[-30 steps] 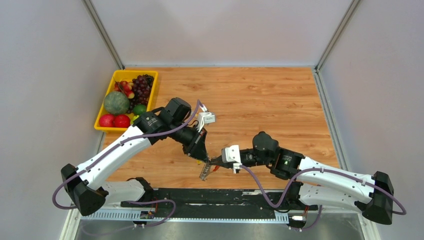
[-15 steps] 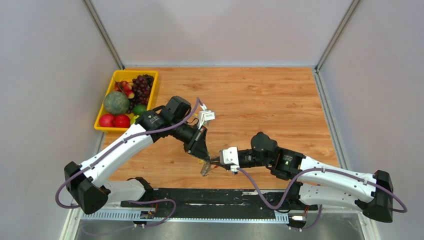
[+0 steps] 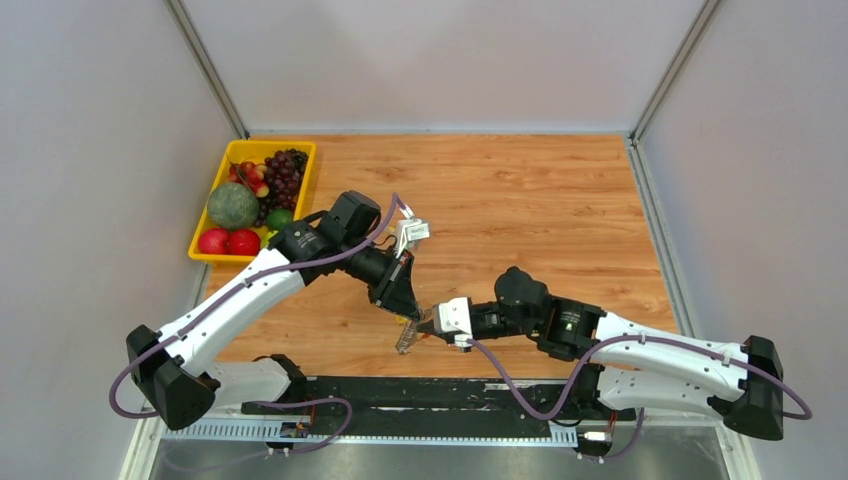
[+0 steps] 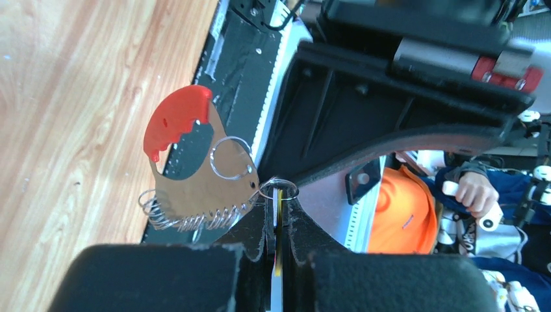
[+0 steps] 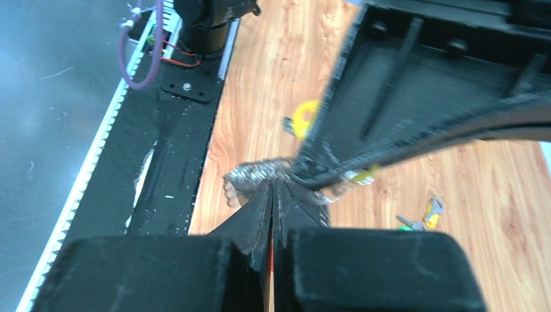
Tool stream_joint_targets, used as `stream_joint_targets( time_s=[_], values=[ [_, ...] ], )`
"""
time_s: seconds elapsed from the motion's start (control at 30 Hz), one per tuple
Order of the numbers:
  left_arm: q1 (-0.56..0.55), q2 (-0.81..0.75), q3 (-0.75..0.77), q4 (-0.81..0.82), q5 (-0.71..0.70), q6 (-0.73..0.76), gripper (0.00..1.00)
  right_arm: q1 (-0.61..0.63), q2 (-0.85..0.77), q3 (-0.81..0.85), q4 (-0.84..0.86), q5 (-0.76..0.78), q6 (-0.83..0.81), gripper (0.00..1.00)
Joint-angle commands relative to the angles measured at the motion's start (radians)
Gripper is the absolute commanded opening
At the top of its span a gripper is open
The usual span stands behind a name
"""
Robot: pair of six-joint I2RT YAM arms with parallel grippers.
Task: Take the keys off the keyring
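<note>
both grippers meet high over the near edge of the table, just past the black base rail. the right gripper reaches in from the right and the left gripper comes down from the left, their tips almost touching. the keyring hangs just below them, clear of the table.

in the left wrist view the left gripper is closed on a thin yellow tab, with a small ring at its tip. the keyring shows its red edge to the upper left of that, and small metal rings line its lower side in a curved row.

in the right wrist view the right gripper is pressed closed with a thin red sliver between its fingers. its tips are at the blurred metal rings, and it seems to pinch the keyring.

a small cluster with yellow and green bits lies on the table further on. at the far left stands a yellow tray of fruit.
</note>
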Motion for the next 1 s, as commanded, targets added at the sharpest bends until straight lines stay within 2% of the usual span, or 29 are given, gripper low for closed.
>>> stream_joint_targets(
  time_s=[0.0,0.2,0.4,0.43,0.57,0.63,0.73,0.97],
  values=[
    [0.004,-0.004,0.057,0.064,-0.019,0.060,0.00,0.025,0.027,0.060,0.012,-0.047,0.012,0.00],
    [0.005,-0.036,0.068,0.052,-0.048,0.081,0.00,0.025,-0.021,0.053,0.016,-0.037,0.029,0.00],
    [0.004,-0.084,0.059,0.058,-0.066,0.096,0.00,0.014,-0.121,-0.019,0.068,0.092,0.115,0.02],
    [0.005,-0.088,0.058,0.060,-0.067,0.093,0.00,0.011,-0.150,-0.036,0.079,0.107,0.128,0.06],
    [0.005,-0.085,0.066,0.059,-0.053,0.089,0.00,0.002,-0.226,-0.109,0.183,0.165,0.192,0.42],
    [0.005,-0.086,0.068,0.058,-0.041,0.090,0.00,-0.001,-0.243,-0.128,0.214,0.184,0.211,0.49],
    [0.004,-0.086,0.074,0.042,-0.026,0.104,0.00,-0.010,-0.223,-0.112,0.222,0.209,0.222,0.49],
    [0.004,-0.098,0.070,0.036,-0.020,0.110,0.00,-0.028,-0.101,-0.023,0.222,0.133,0.221,0.42]
  ],
)
